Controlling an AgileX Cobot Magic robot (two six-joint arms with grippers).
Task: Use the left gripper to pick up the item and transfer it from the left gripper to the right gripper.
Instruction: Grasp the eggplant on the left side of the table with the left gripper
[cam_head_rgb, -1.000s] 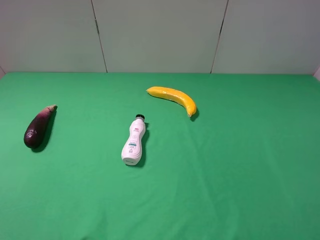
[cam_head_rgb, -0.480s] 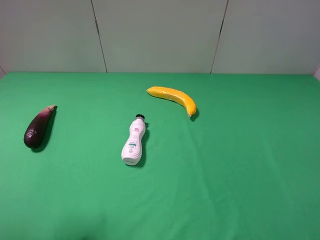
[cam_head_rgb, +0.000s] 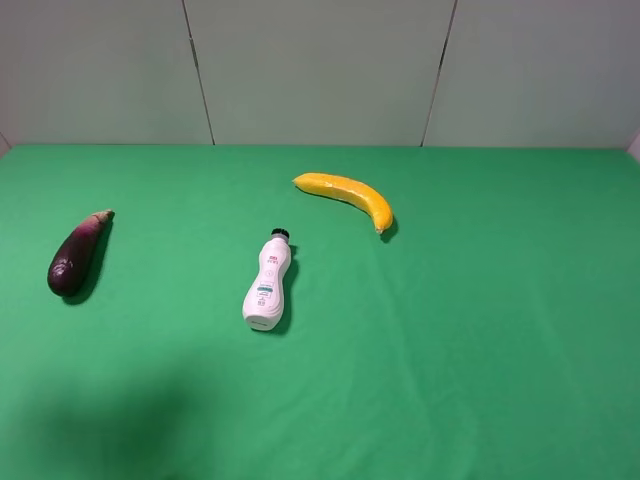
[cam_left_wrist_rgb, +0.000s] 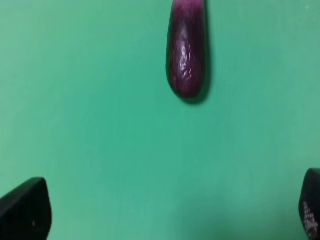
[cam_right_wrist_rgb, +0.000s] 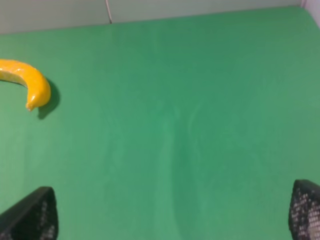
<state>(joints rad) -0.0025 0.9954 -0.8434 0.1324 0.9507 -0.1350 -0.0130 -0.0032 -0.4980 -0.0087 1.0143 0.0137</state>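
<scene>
your black left gripper (cam_left_wrist_rgb: 167, 212) stands spread wide, clear of the long dark purple eggplant (cam_left_wrist_rgb: 187, 55). your black right gripper (cam_right_wrist_rgb: 167, 214) gapes empty too.

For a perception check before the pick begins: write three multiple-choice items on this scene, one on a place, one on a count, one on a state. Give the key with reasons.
1. Where on the green cloth does the eggplant lie in the high view?
A) far left
B) centre
C) far right

2. How many objects lie on the cloth?
A) two
B) three
C) four

3. How does the left gripper stand?
A) open, holding nothing
B) shut on the eggplant
C) shut on nothing

Key:
1 A: it lies near the left edge, apart from the white bottle in the middle and the banana farther back.
2 B: eggplant, bottle and banana are all there is.
3 A: the left wrist view shows its two fingertips wide apart, with the eggplant lying ahead on the cloth, untouched.
</scene>
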